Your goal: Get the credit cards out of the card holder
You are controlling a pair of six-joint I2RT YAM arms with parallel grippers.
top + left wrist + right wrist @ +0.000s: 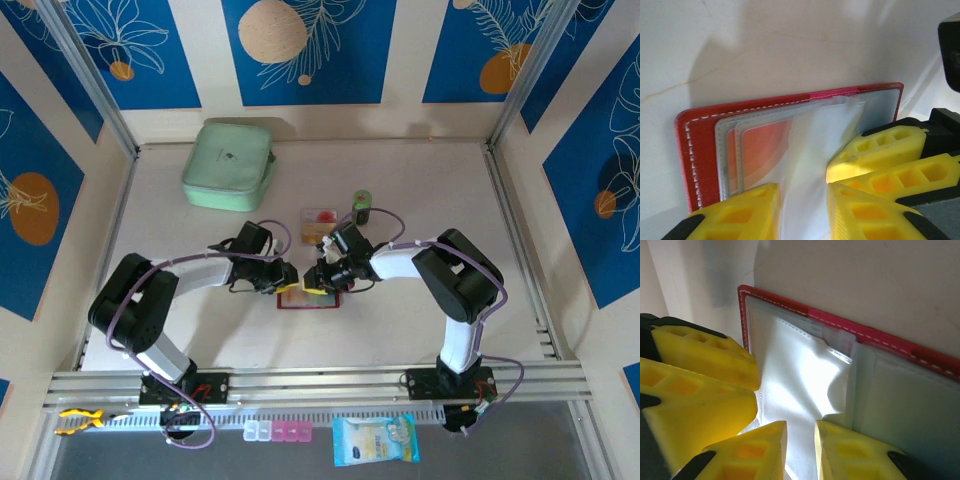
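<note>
Pale table (450, 180), blue walls (300, 50): the red card holder (692, 150) lies open at its middle, an orange card (760, 150) inside. The left gripper (802, 192) and right gripper (800, 427) straddle its raised clear sleeve (800, 375), fingers narrowly apart; whether pinching, I cannot tell. Beyond, a clear case with red and orange in it, then a mint case (229, 165).

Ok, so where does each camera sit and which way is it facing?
Top external: above, behind the bases, looking down on the table; both arms meet over the card holder.
Left wrist: on the left arm, looking past the left gripper at the open holder.
Right wrist: on the right arm, past the right gripper, same holder from opposite.
Shared: both wrist views catch its clear sleeves.
</note>
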